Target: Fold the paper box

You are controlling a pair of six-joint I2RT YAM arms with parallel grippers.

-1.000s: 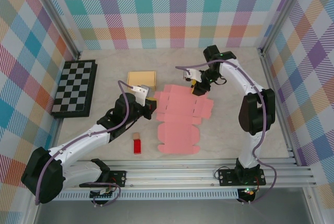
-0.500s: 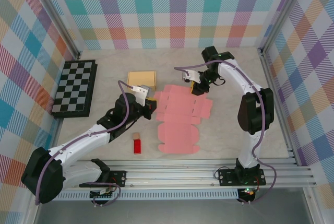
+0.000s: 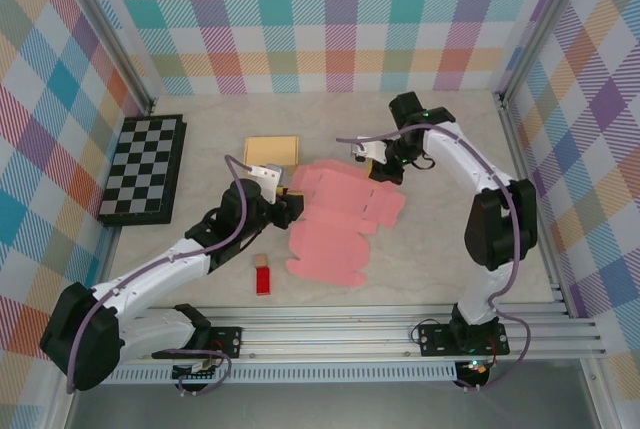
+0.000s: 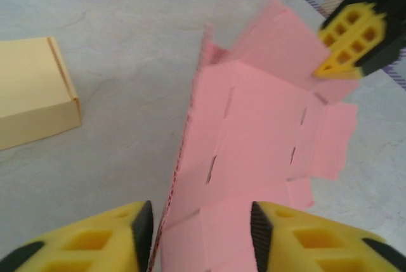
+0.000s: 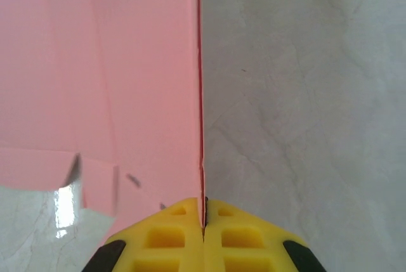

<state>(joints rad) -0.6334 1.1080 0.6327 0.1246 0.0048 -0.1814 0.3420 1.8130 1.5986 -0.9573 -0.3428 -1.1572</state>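
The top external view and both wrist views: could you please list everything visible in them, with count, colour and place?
pink paper box: one, pink, unfolded sheet in the middle of the table
closed box: one, pale yellow, just beyond the sheet's far left corner
checkerboard: one, black and white, far left of the table
small block: one, red, near edge, left of the sheet
small cube: one, tan, just beyond the red block
table: one, pale marbled grey, under everything
walls: three, multicolour plaid, left, back and right
left end effector: one, yellow fingers, open, astride the sheet's left edge
right end effector: one, yellow fingers, shut on the sheet's far edge
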